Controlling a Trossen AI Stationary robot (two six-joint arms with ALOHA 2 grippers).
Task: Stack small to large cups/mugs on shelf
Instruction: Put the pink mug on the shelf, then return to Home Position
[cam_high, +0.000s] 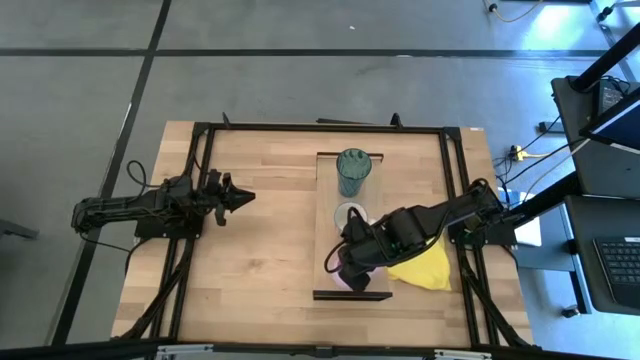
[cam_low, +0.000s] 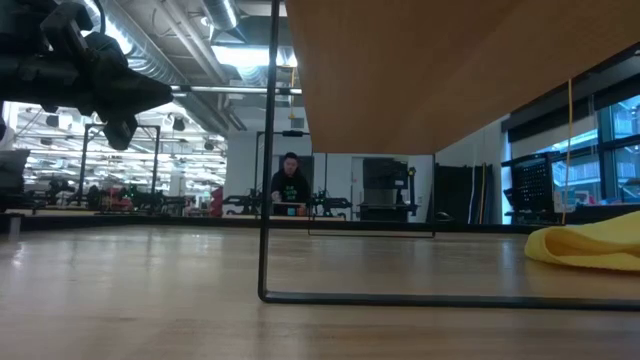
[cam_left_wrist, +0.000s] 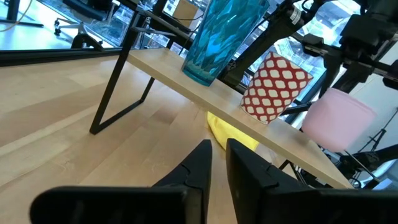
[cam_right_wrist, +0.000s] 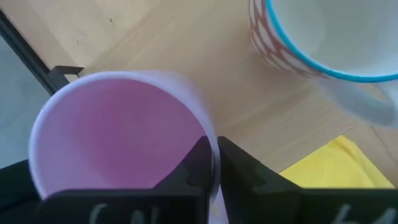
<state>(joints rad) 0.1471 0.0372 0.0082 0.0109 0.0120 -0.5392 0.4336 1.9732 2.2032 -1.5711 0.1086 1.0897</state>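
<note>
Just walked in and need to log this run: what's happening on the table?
The right gripper pinches the rim of the pink mug at one end of the shelf. The red-and-white checked mug stands in the middle of the shelf, and the teal tumbler at the far end. A yellow cloth lies on the table beside the shelf. The left gripper waits off to the side, holding nothing.

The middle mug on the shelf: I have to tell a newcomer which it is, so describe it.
On the wooden table, find the narrow raised shelf. Three vessels stand in a row on it: a teal tumbler at one end, a pink mug at the other. The middle mug between them alone has a red-and-white check pattern.
</note>
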